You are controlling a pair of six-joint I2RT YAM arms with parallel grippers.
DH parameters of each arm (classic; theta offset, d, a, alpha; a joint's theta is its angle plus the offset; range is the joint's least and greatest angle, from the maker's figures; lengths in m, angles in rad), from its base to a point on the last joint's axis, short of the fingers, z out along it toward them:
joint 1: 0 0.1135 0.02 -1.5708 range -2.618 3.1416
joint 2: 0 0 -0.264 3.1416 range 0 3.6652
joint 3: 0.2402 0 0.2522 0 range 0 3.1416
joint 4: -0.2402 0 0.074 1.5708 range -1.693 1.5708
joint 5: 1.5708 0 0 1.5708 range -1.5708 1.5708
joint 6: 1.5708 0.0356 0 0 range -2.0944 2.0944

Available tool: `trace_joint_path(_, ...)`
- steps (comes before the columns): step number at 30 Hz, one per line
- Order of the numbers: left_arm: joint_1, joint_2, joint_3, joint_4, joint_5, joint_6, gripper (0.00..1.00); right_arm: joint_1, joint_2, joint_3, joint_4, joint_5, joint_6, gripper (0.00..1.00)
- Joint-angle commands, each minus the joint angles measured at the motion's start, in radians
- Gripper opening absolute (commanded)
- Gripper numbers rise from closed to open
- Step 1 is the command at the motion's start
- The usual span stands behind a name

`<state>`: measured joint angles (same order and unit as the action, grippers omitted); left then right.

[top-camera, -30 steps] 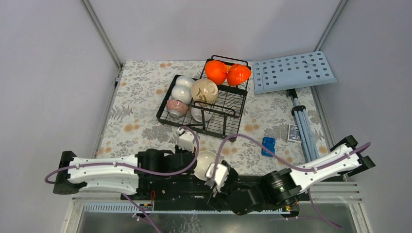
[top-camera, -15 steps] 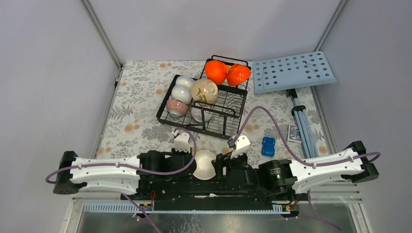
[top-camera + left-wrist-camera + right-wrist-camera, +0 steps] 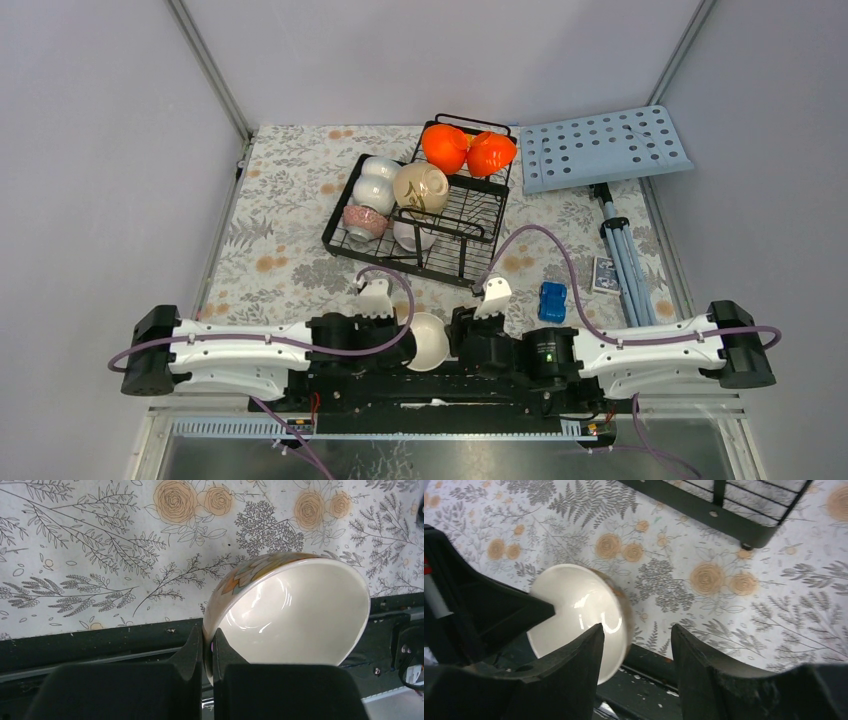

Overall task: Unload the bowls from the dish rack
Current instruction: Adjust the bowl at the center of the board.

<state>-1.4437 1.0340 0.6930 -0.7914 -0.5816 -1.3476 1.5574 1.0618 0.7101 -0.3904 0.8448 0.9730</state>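
Legend: you pass freely over cloth (image 3: 270, 255) left of the dish rack (image 3: 470, 215); blue block (image 3: 552, 300) and tripod (image 3: 620, 255) obstruct the right.

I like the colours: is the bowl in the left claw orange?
No, the bowl pinched by the left gripper is cream-white inside, flowered outside.

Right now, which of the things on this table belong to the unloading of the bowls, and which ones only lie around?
Belong to the job: dish rack; orange bowls; white bowls; tan bowl; pink-speckled bowl; cream bowl, held at the near edge.

Only lying about: light-blue perforated board; tripod; small blue block; dark card; floral cloth.
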Motion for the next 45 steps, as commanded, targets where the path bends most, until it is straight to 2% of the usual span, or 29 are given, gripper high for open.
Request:
trace_joint_path(1,0.003,0.020,0.038,0.070,-0.027,-0.126,0.00,-0.015,0.040,0.007,0.134,-0.032,-0.005,0.58)
trace_joint_path(14,0.003,-0.044,-0.002,0.010,-0.014,-0.320,0.00,-0.035,0.124,0.027,0.069,-0.068,0.013,0.47)
trace_joint_path(24,0.003,-0.011,0.022,0.004,-0.001,-0.319,0.00,-0.047,0.188,0.052,0.083,-0.104,-0.001,0.38)
trace_joint_path(28,0.003,0.004,0.027,0.004,0.000,-0.320,0.00,-0.055,0.217,0.076,0.058,-0.104,0.009,0.29)
trace_joint_path(33,0.003,0.019,0.031,0.003,0.000,-0.320,0.00,-0.064,0.252,0.108,0.020,-0.104,0.017,0.10)
trace_joint_path(35,0.002,0.026,0.037,0.003,-0.001,-0.315,0.00,-0.068,0.268,0.118,0.009,-0.105,0.018,0.00)
trace_joint_path(39,0.003,0.034,0.048,-0.015,-0.017,-0.308,0.00,-0.071,0.280,0.127,0.000,-0.110,0.019,0.00)
trace_joint_path(45,0.003,0.037,0.062,-0.067,-0.048,-0.284,0.22,-0.076,0.273,0.133,-0.020,-0.107,0.019,0.00)
